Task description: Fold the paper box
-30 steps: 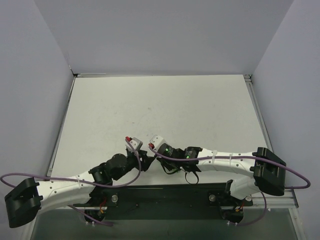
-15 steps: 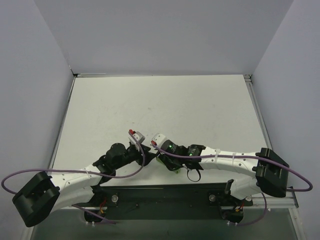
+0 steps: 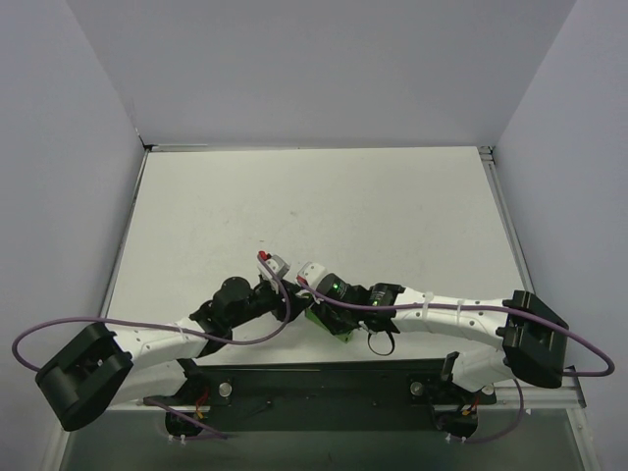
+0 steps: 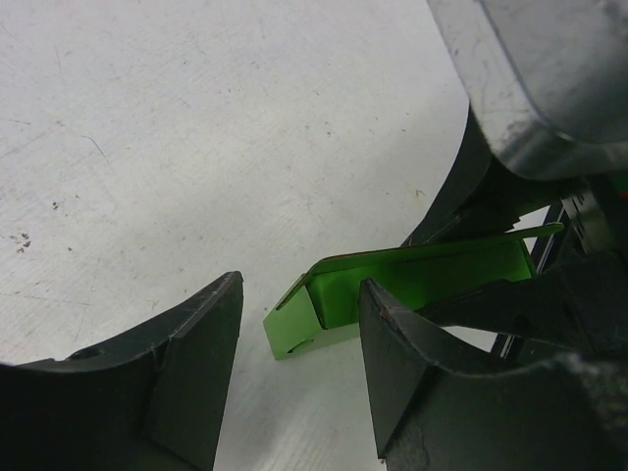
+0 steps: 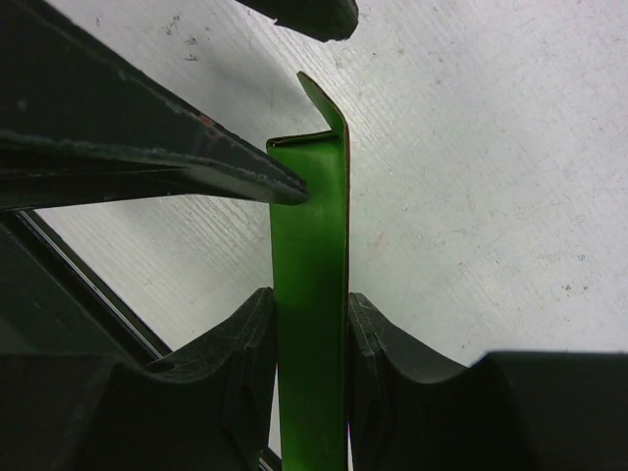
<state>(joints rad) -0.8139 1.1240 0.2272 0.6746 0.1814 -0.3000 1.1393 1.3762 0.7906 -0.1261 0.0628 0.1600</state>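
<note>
Mounting rail: a black metal rail (image 3: 324, 391) is seen along the near edge of the desk, and both arm bases are fixed to it.
Cable: a thin purple cable (image 3: 39, 341) is looped out beside the left arm's base.
Arms: the white-and-black left arm (image 3: 157, 348) and the white-and-black right arm (image 3: 451, 319) are laid low over the desk, with their wrists brought together near the middle of the near edge.
Right end effector: the right end effector (image 5: 309, 324) is clenched on the bright green thin card box (image 5: 309, 226). The partly folded card is pinched between two black fingers, one on each long side.
Left end effector: the left end effector (image 4: 297, 294) is released, its two black fingers spread wide. The free end of the box is placed between them. In the right wrist view one finger's tip is laid against a face of the card, and the other is kept apart from it.
Box position: the box is found between the two wrists, close to the near edge of the desk. A small flap at its free end is bent outward. Whether the desk is touched by the card cannot be told.
Desk: a white, scuffed desk (image 3: 324, 206) is spread beyond the arms.
Walls: the desk is enclosed by pale grey walls (image 3: 324, 69) on three sides.
</note>
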